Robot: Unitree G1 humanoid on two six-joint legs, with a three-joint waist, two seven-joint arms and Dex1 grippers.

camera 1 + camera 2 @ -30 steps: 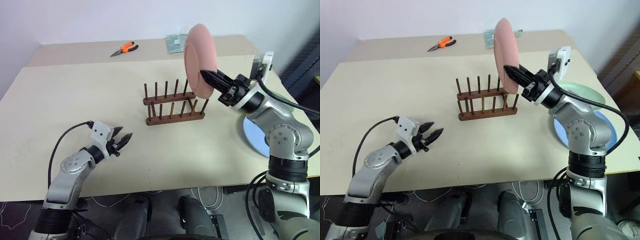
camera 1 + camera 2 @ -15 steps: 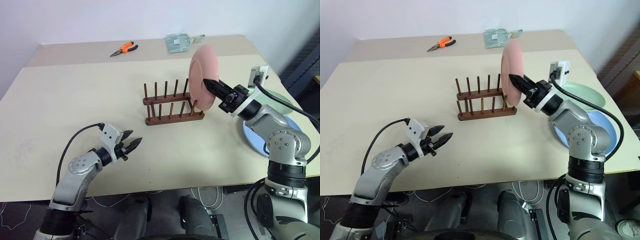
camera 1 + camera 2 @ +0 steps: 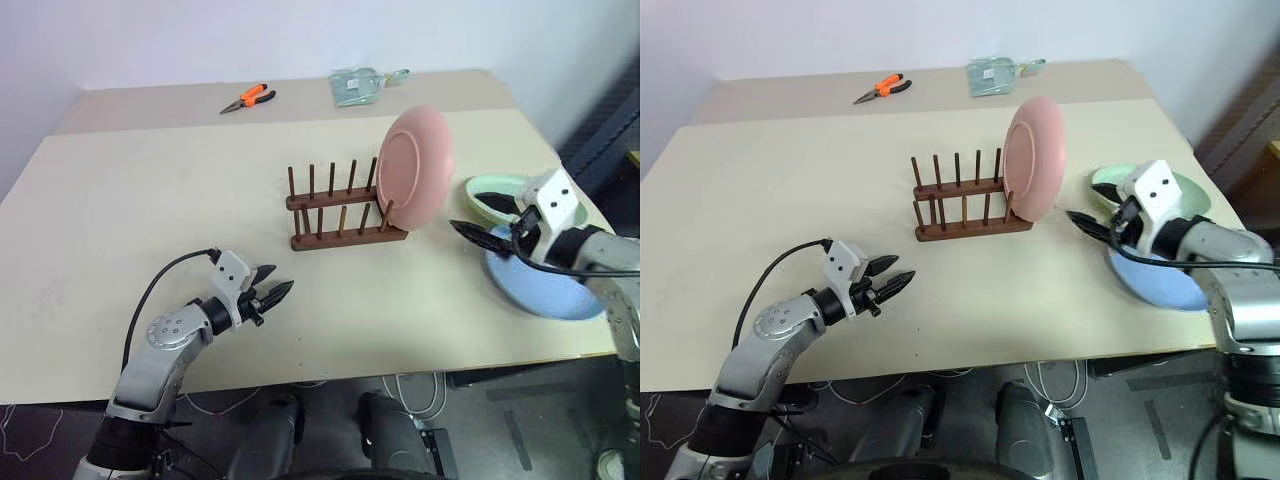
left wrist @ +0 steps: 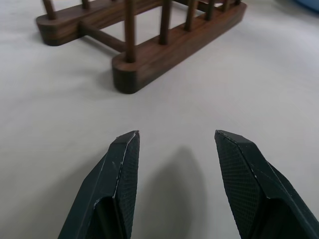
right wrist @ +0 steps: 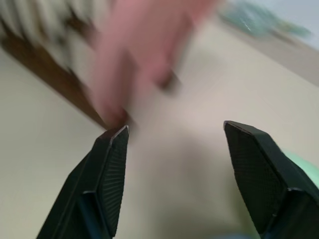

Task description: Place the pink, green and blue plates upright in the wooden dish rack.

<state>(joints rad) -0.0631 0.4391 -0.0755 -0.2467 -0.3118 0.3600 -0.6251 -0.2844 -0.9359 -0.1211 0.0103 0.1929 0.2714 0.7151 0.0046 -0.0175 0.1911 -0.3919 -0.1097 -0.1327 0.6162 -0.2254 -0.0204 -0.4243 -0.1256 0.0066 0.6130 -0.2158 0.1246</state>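
Right claw (image 3: 470, 232) released, fingers (image 5: 110, 174) spread wide and empty, low over the bench (image 3: 150, 200), pointing toward the rack's right end and apart from it. Just beside and behind that claw, blue plate (image 3: 545, 290) lying flat near the bench's right edge, with green plate (image 3: 488, 192) tilted up on its far rim, the two touching or overlapping. Ahead of the claw, pink plate (image 3: 415, 166) standing on edge at the right end of wooden dish rack (image 3: 345, 210), leaning slightly, its underside turned toward the rack's pegs; free of any grip. Other slots of the rack bare.

Left claw (image 3: 275, 291) likewise released, fingers (image 4: 119, 179) parted about halfway with nothing between them, hovering close above the bench on the near left side, aimed toward the rack's left end and well apart from it.

Farther out, at the bench's far edge: orange-handled pliers (image 3: 249, 97) to the left of centre, and a clear packet (image 3: 356, 84) to the right of those, well apart from the rack.
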